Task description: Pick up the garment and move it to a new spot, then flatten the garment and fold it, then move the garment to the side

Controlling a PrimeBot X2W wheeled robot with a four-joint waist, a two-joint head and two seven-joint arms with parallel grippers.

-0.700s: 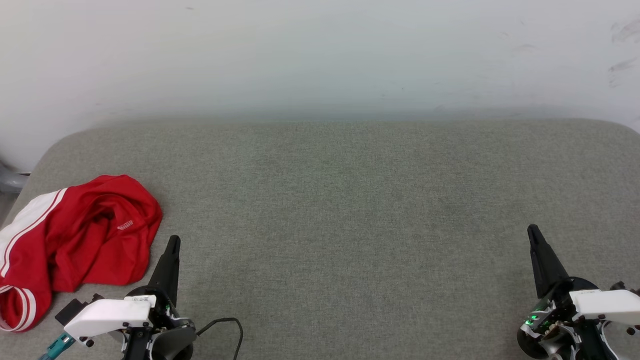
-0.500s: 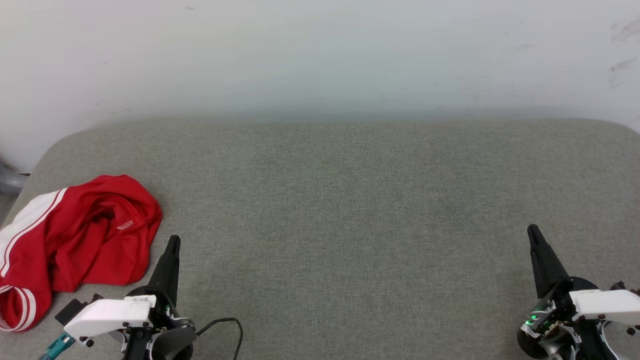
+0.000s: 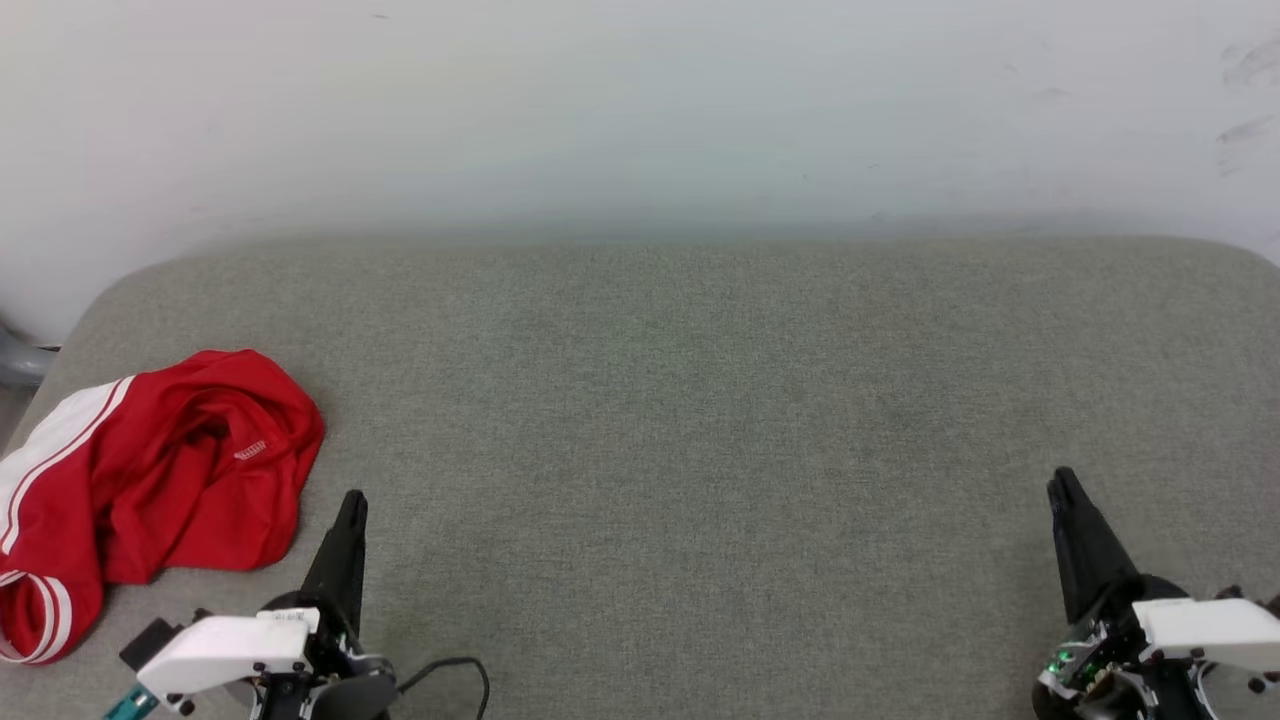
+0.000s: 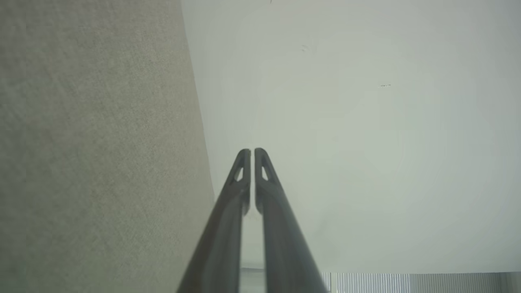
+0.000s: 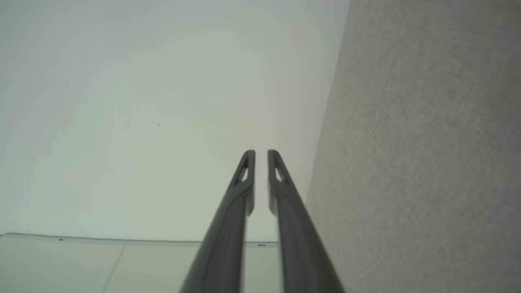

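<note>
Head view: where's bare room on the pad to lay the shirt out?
Free: the whole middle and right of the pad, from the garment across to the right gripper, back to the wall. Crowded: the near-left corner, where the crumpled garment lies close beside the left gripper and a cable.

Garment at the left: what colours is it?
The garment is red with white striped trim; the head view shows it best.

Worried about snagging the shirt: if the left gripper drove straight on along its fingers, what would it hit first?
Probably the white wall; the left gripper aims past the grey surface. The garment lies off to its left, out of line.
</note>
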